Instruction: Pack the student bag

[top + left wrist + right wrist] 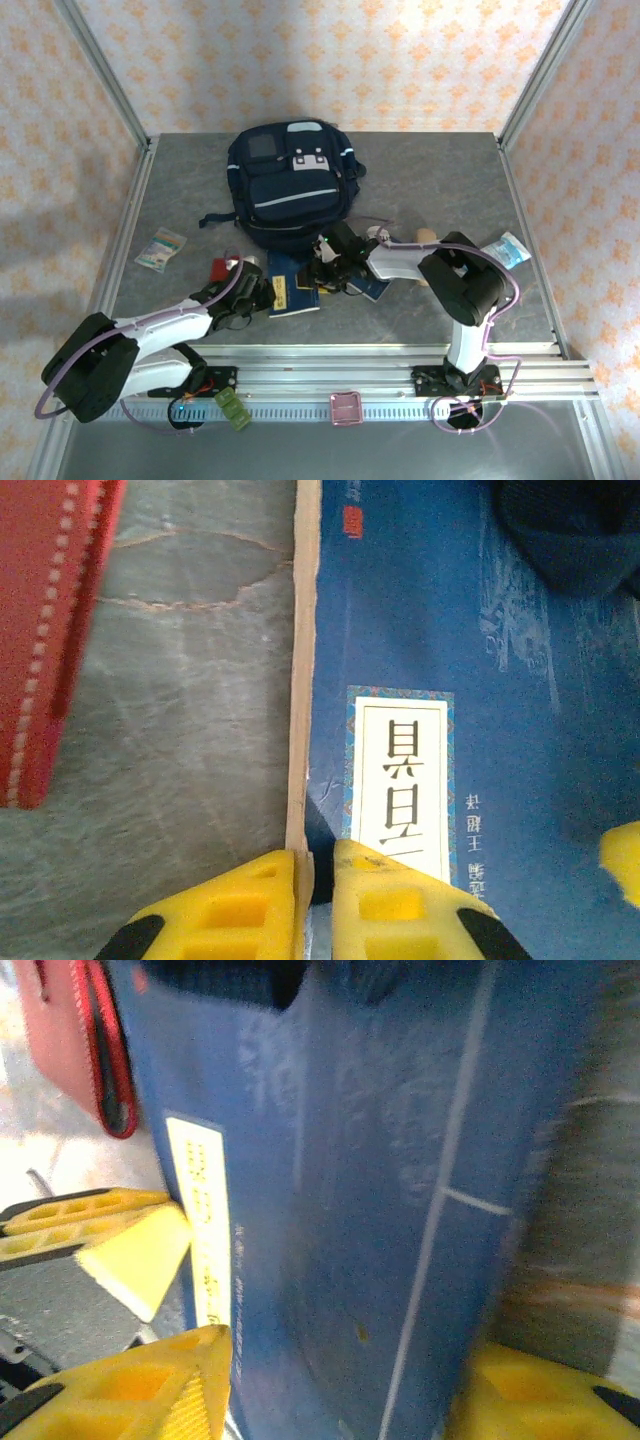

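My left gripper [312,858] is clenched on the left edge of the blue book [520,740]. In my left wrist view its two yellow fingers [225,915] stand almost together, with the cover's edge and the pale page block pinched between them. The book lies flat on the grey table [190,710]. Its white label [400,770], printed with dark characters, sits just ahead of one fingertip. A red pouch [45,630] with a stitched border lies on the table to the left of the book, apart from it.

My right gripper [345,1350] straddles the same book from the opposite side. Its yellow pads [530,1390] stand wide apart with the blue cover running between them. The near pad sits right against the label side of the book. The far side of this view is smeared, so I cannot tell whether that pad presses on the book or merely stands beside it.

From above, the student bag [290,190] lies at the far middle of the table, front pockets facing up and dark straps trailing off to its sides. Its near edge is just beyond the book and my right gripper. A small clear packet [160,248] lies near the table's left rail, well apart from the bag. A pale blue packet [510,250] lies on the right, beside my right arm.
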`<action>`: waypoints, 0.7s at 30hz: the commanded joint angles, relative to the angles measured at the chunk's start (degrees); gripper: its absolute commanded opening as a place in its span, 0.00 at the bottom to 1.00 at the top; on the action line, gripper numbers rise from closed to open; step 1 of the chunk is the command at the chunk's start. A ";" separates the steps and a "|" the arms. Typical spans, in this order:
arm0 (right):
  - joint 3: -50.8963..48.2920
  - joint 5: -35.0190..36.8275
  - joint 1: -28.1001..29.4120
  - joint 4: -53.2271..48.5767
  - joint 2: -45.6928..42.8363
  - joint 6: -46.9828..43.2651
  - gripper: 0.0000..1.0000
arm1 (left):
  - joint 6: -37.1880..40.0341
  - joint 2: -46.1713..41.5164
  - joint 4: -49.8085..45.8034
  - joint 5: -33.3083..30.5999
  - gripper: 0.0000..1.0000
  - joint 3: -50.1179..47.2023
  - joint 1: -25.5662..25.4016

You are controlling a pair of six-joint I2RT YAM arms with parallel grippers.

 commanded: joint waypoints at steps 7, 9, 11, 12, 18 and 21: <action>-0.62 -8.42 3.43 0.55 -4.17 -2.66 0.05 | -0.80 -0.60 -2.57 7.96 0.17 -0.94 -3.98; -1.55 -6.66 3.27 -3.76 -8.17 -4.98 0.00 | -1.66 -4.84 -3.69 5.85 0.34 -0.67 -4.04; -2.39 -5.68 3.19 -8.47 -13.08 -7.54 0.00 | -2.51 -10.93 -4.30 3.04 0.42 -0.25 -3.99; -2.50 -5.45 3.17 -10.33 -15.47 -8.53 0.00 | -3.01 -13.73 -4.47 1.46 0.48 -0.10 -3.99; -0.31 -3.12 -0.23 -18.89 -29.99 -14.11 0.00 | -1.44 -28.48 -0.93 -8.19 0.82 2.33 -2.90; 2.33 -3.36 -5.18 -18.27 -33.54 -14.98 0.00 | 2.76 -27.00 0.60 -4.29 0.87 8.27 2.40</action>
